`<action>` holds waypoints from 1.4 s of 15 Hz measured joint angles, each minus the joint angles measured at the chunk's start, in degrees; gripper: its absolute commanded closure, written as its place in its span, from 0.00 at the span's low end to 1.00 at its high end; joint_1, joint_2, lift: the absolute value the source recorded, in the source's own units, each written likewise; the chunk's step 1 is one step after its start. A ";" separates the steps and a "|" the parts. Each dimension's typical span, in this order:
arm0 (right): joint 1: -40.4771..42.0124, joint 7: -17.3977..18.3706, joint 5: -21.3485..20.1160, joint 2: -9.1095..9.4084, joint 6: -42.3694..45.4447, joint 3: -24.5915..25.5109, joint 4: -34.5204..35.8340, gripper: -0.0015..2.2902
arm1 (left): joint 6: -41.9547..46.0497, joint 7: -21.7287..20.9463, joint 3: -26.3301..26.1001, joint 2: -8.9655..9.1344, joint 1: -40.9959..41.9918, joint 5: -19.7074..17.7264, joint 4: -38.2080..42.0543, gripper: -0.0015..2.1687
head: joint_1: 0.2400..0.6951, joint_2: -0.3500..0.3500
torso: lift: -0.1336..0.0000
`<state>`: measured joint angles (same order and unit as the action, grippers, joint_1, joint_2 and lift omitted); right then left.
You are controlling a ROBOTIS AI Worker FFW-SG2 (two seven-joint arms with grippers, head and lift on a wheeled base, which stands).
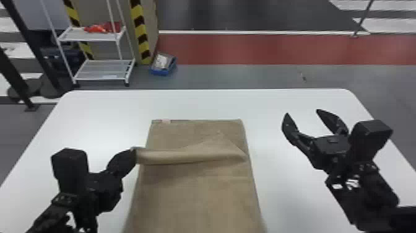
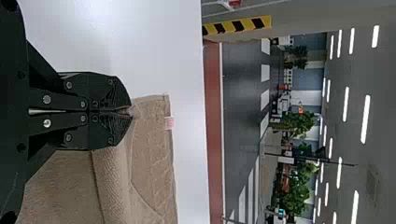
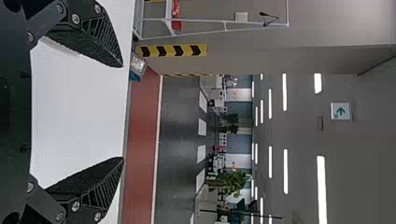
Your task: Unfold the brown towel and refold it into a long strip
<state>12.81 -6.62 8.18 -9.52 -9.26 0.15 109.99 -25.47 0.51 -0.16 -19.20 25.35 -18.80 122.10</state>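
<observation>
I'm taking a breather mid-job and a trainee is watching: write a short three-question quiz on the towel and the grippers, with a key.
1. Which holds the brown towel?
A) Left gripper only
B) Right gripper only
C) Both grippers

2. True or false: the right gripper's fingers are open, clear of the towel.

3. Fill in, near or far: in the head view, the pale tag is on the towel's ____ edge.

Key: 1 A; 2 true; 3 far.

Towel (image 1: 198, 198): brown, flat on the table (image 1: 102, 105), extending past the near edge of the head view;
Fold (image 1: 192, 156): raised, crosswise, left end pinched in the left fingers (image 1: 134, 150);
Tag (image 1: 166, 121): pale pink, near the far-left corner
</observation>
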 measured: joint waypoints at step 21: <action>-31.28 -9.46 -5.48 5.78 -17.21 -14.26 -37.36 0.14 | 1.28 -0.34 -0.14 0.13 3.55 -0.63 1.98 0.66 | 1.00 0.71 | 0.08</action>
<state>-18.47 -16.08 2.69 -3.74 -26.47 -14.11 72.64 -24.19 0.17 -0.30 -19.06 28.90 -19.42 124.08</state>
